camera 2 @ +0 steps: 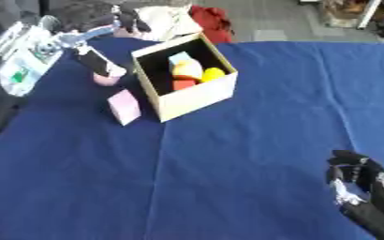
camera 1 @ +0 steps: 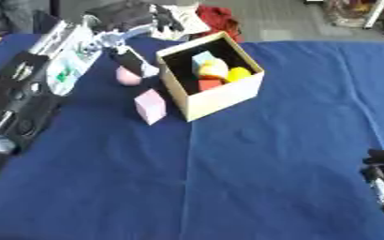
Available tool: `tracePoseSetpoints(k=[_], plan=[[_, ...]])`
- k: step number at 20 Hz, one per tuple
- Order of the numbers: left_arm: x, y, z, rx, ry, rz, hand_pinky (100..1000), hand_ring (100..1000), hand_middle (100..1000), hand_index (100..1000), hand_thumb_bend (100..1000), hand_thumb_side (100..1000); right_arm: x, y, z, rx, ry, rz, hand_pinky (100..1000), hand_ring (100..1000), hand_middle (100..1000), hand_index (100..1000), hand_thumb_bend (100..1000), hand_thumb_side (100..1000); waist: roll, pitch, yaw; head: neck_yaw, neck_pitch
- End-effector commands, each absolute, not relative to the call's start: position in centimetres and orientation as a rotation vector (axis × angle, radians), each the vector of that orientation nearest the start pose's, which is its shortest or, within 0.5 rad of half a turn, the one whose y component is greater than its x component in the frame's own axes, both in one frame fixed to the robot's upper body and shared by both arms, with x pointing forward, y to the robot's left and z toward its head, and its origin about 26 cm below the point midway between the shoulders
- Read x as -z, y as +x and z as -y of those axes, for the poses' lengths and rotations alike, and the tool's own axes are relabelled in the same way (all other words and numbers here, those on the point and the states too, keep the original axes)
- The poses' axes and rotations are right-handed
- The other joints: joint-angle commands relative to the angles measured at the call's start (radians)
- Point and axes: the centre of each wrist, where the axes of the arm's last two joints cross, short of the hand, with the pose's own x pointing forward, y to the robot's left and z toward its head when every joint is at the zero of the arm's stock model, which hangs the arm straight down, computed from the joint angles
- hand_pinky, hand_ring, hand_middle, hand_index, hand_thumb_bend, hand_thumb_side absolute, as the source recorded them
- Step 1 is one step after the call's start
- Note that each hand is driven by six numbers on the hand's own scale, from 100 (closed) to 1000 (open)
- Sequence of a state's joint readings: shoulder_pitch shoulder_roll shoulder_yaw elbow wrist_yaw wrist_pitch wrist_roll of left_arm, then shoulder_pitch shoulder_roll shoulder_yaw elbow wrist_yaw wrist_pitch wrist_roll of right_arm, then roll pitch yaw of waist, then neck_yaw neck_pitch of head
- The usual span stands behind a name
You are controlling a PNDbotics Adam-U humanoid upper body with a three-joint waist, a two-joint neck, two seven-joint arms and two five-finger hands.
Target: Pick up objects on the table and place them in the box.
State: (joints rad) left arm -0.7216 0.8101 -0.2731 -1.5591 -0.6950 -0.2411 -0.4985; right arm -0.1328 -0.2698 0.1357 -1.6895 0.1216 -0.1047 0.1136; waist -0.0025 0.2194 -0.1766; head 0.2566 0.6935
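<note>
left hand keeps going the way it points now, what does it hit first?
Likely nothing close by: the left hand points nearly level, well above the round pink object; depth unclear. The pink block lies nearer the camera.

Blue-clothed table (camera 1: 253, 187): box (camera 1: 220, 96), pink block (camera 1: 150, 107).
</note>
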Motion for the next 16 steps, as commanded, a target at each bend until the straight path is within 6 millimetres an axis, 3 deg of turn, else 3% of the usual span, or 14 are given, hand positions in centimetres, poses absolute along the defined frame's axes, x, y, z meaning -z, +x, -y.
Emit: tracePoseSetpoints(k=[1, 11, 16], plan=[[-28.7, 36.8, -31.0, 1.944, 0.988, 1.430, 814, 755, 780, 900, 424, 203, -7.2, 30.7, 25.9, -0.592, -0.115, 1.879, 682, 659, 674, 804, 100, 382, 0.007, -0.024, 0.002, -0.005, -0.012], [-24.8, 38.1, -31.8, 2.107, 0.778, 1.103, 820, 764, 780, 883, 471, 225, -7.1, 30.7, 25.9, -0.591, -0.118, 1.876, 681, 659, 674, 804, 100, 380, 0.005, -0.025, -0.009, -0.003, -0.013], [-23.9, 39.0, -32.2, 2.113, 0.777, 1.028, 831, 794, 826, 908, 513, 199, -7.0, 30.7, 25.9, -0.588, -0.117, 1.876, 681, 658, 674, 803, 100, 386, 0.007, -0.024, -0.012, -0.003, -0.013]])
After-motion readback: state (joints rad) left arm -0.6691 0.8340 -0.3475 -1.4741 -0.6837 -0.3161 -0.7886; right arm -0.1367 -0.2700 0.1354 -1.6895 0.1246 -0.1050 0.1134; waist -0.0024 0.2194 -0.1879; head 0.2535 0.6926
